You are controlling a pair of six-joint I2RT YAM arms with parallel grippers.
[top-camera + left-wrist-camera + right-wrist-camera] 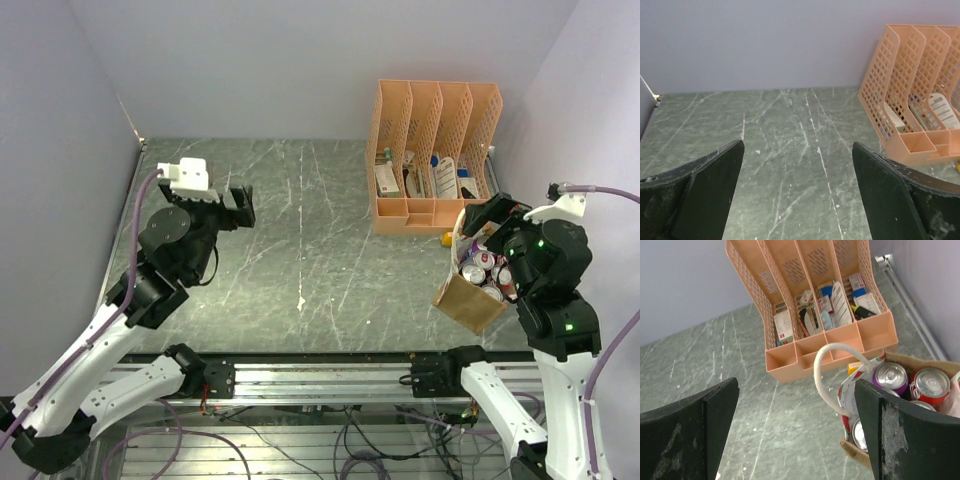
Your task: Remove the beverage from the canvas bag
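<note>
The right claw (492, 216) stands with its two fingers as wide apart as they go, and nothing is between them. In the right wrist view (797, 385) the gap frames bare desk (715, 365), and the claw grips nothing. The left claw (236, 205) is spread just as wide and holds nothing. It hangs over bare stone at the left of the top view, and its wrist view (797, 150) shows only the desk between the fingers.

The canvas bag (468, 300) stands at the lower right of the top view, directly under and just in front of the right claw. Its mouth is open and packed with beverage cans (476, 271). From the right wrist, the bag (920, 359) fills the lower right corner. A purple can (891, 376) and a red can (931, 382) show their tops there, partly behind the right-hand finger. A white rope handle (827, 371) arches up at the bag's left side.

The bag sits near the desk's right edge, close to the side wall (600, 120) and near the metal rail (320, 375) along the bottom of the frame. The peach file organizer (435, 150) stands just behind it, toward the upper right. Open room lies to the bag's left, across the middle of the desk.
</note>
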